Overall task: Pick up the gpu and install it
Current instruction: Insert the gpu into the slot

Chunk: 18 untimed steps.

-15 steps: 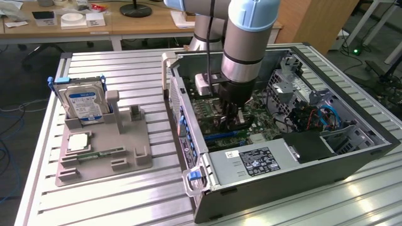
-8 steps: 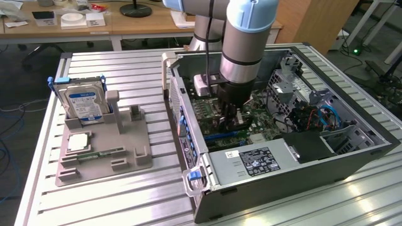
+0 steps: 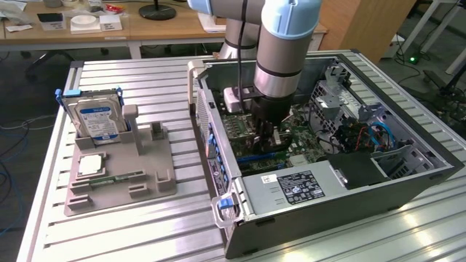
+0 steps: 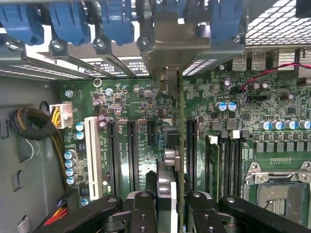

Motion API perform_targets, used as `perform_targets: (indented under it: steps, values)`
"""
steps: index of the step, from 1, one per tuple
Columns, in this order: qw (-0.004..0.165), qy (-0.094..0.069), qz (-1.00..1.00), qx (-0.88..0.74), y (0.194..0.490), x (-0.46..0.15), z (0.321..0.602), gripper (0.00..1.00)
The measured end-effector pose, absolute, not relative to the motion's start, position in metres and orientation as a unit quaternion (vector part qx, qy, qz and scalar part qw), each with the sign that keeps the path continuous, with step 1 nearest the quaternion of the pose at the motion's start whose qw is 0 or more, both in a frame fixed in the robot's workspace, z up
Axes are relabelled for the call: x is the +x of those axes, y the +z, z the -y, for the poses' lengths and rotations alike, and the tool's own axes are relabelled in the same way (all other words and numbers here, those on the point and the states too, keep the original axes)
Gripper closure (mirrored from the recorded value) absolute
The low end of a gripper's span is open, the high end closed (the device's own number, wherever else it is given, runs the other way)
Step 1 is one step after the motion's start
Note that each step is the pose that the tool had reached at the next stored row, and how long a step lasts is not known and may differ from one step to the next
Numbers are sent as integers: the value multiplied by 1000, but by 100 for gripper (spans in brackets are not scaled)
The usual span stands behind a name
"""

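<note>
**Entry: gpu held edge-on inside the open computer case**

Item 1. My pincer [image 4: 171, 206]. It is pinched on the gpu [image 4: 174, 160], one black finger [image 4: 142, 213] on each side of the card. In the exterior view my arm [image 3: 280, 60] reaches straight down into the case and the pincer [image 3: 268, 143] sits low among the boards.

Item 2. The gpu. Seen edge-on from the wrist, it stands upright between my fingers, its thin green board running away from the camera toward the silver bracket area at the rear wall of the case. It hangs over the motherboard [image 4: 141, 126], in line with the long black expansion slots [image 4: 131, 155]. Whether its lower edge touches a slot, I cannot tell.

Item 3. Computer case [image 3: 407, 180]. Lying on its side, lid off, on the slatted metal table [image 3: 131, 229]. Inside: the green motherboard, an empty processor socket [image 4: 277, 182], a white slot [image 4: 90, 155], blue retaining clips [image 4: 73, 19] along the rear card openings, a power supply with a label [image 3: 295, 188].

Item 4. Grey parts tray [image 3: 138, 188]. On the table, at the exterior view's left of the case, well apart from my pincer. It carries a hard drive [image 3: 98, 120] standing upright in blue rails, a processor chip [image 3: 93, 164] lying flat, and a narrow memory stick [image 3: 117, 179].
</note>
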<state>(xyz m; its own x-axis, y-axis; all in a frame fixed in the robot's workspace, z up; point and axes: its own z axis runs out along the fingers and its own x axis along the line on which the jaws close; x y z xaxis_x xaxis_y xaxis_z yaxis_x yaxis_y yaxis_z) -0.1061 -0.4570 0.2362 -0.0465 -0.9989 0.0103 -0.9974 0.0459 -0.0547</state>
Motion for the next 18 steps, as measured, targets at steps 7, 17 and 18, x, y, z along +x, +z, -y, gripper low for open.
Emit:
perform_targets:
  steps: [7, 17, 18]
  values:
    - [15, -23, -723, -690, 233, -107, 457, 72]
    - [15, -23, -723, -690, 228, -107, 457, 72]
    - [15, -23, -723, -690, 227, -107, 457, 72]
